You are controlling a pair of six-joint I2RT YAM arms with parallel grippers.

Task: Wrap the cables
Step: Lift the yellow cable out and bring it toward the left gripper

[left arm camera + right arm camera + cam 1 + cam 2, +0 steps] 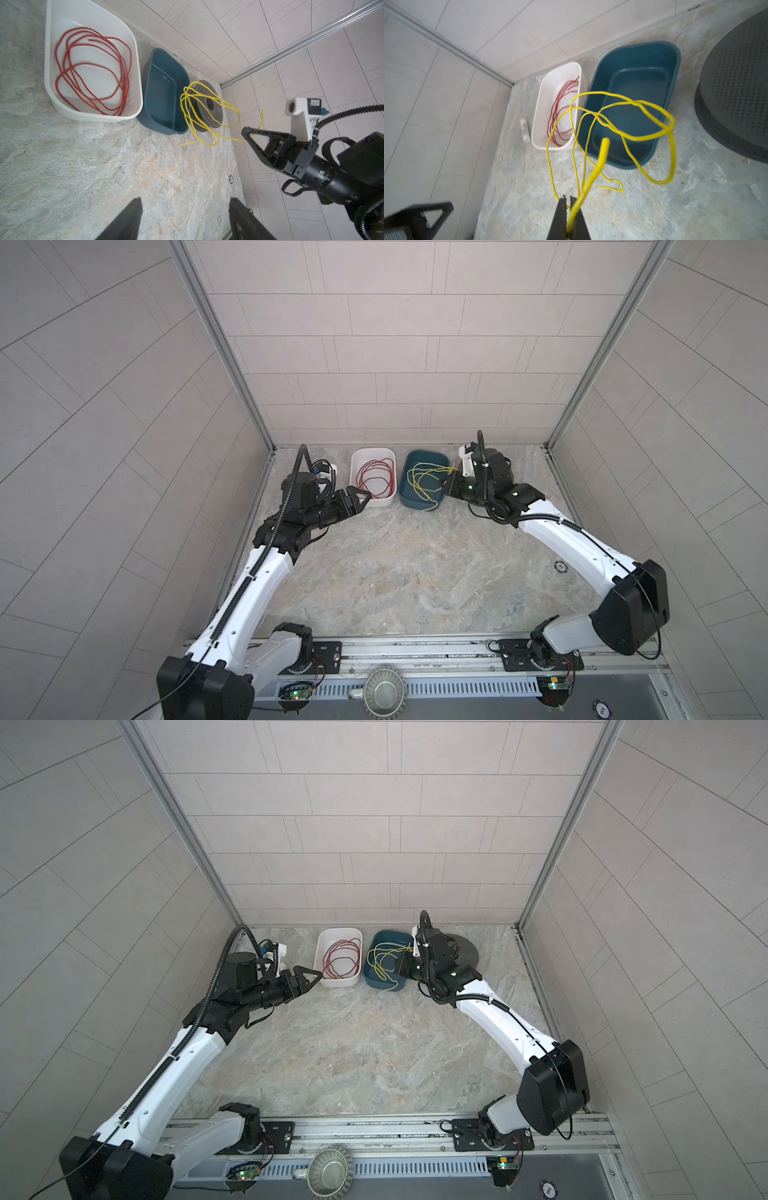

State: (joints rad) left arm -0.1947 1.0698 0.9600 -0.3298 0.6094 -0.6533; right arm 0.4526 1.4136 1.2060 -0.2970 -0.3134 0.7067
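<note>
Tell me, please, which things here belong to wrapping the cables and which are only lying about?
For the job: yellow wire, pinched in the shut right gripper; open, empty left gripper; grey spool, probably for winding; red wire in the white tub.
Lying about: empty blue tub; small white tube beside the white tub.

Yellow cable: you are seeing one very thin wire hanging in loose springy loops from the right gripper, apparently dangling over the blue bin.
</note>
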